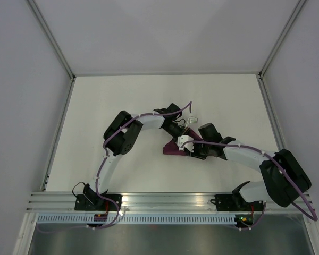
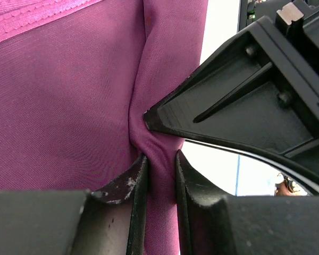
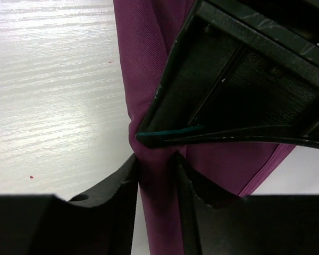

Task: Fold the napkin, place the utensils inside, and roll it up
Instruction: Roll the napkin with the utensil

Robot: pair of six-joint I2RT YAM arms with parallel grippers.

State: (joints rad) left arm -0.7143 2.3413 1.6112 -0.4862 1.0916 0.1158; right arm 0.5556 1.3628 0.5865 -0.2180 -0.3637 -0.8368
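Both fingers (image 2: 137,196) of your left gripper (image 2: 160,159) are clenched on a narrow ridge of the napkin (image 2: 69,106). In the left wrist view the cloth fills the slit between them at the bottom centre of the frame. Above the pinch, the fabric rises as a rounded fold towards the top centre. A flat purple sheet with a stitched hem spreads across the left and upper left.

Your right gripper (image 3: 156,162) grips the same ridge. In the right wrist view its fingers (image 3: 119,204) stand at the bottom centre with the dark cloth squeezed between them. A black finger of the left gripper comes in from the upper right there, its tip touching the fold just above your pinch. In the left wrist view the right gripper's finger likewise reaches in from the right and presses its point into the fold.

To the left of the fold in the right wrist view, you can see the white table (image 3: 53,79).

From the top external camera, the two grippers meet nose to nose a little right of the frame's centre. The napkin shows only as a small bunched maroon patch under and just left of them. You cannot tell from any view how much of it lies flat on the table.
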